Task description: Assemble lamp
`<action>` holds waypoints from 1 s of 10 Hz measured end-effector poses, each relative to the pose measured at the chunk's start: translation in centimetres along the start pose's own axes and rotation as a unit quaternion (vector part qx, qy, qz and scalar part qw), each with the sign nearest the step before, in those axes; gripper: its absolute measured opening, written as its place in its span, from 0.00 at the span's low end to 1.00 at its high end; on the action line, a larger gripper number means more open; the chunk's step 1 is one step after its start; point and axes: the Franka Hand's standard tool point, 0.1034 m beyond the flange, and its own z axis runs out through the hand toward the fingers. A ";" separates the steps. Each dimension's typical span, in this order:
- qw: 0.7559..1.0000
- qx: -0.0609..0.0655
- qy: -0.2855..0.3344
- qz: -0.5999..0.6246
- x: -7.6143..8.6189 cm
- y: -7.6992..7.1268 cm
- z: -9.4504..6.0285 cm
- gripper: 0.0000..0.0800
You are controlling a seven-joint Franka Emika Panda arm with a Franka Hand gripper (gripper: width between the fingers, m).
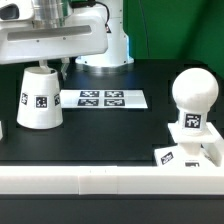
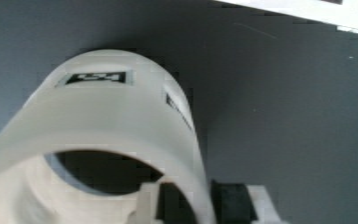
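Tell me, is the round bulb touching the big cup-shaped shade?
Apart. The exterior view shows the bulb seated on the base at that view's right, while the shade stands at its left, bare black table between them.

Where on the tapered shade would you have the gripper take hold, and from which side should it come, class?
Probably the shade's narrow upper end, coming from straight above. In the exterior view it stands upright on the table with its wide end down, so the top is the part most likely to fit between two fingers. The gripper already has hold of its rim.
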 end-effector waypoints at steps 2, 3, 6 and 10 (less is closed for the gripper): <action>1.000 0.000 0.000 0.000 0.0 0.0 0.0 0.06; 1.000 0.003 -0.003 0.009 0.1 -0.5 -0.1 0.06; 0.998 0.029 -0.023 0.041 2.0 -6.2 -1.8 0.06; 0.993 0.080 -0.045 0.080 7.5 -10.3 -8.3 0.06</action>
